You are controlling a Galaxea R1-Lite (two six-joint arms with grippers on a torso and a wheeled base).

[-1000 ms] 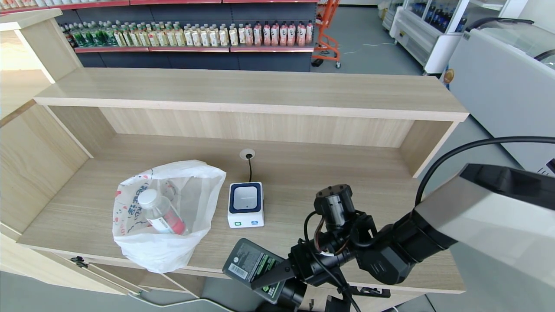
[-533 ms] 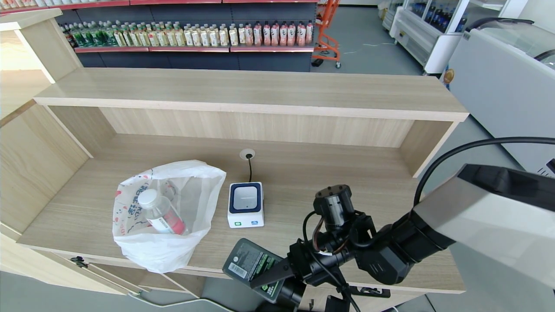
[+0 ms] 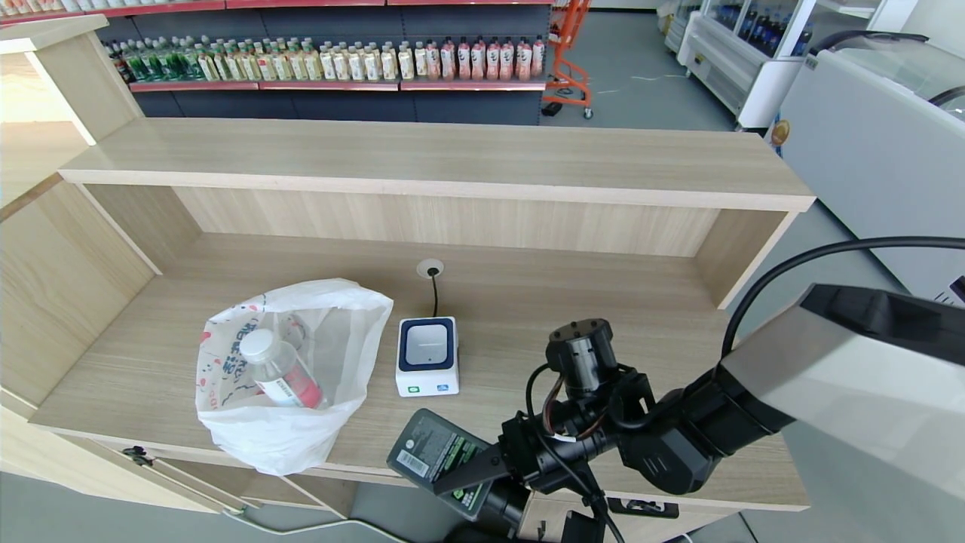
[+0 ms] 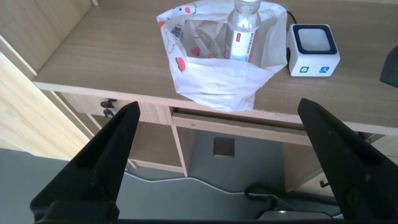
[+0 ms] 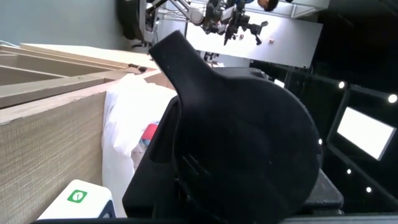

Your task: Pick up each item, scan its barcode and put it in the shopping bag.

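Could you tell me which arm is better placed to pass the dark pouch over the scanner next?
The right arm: the right gripper holds the dark pouch at the front edge of the counter, just before the scanner. The left gripper hangs open and empty, higher than the counter.

The dark packet [image 3: 431, 452] has its four o'clock end buried under the right gripper [image 3: 452, 490], whose lower finger is out of sight beneath it. The label print is too small to make out. Over at ten o'clock from the packet, the bottle [image 3: 277, 371] sinks its base into the folds of the shopping bag [image 3: 279, 441]. In the right wrist view the scanner [image 5: 76, 200] is sliced by the picture's edge. The fingers of the left gripper [image 4: 219, 106] run off the frame.
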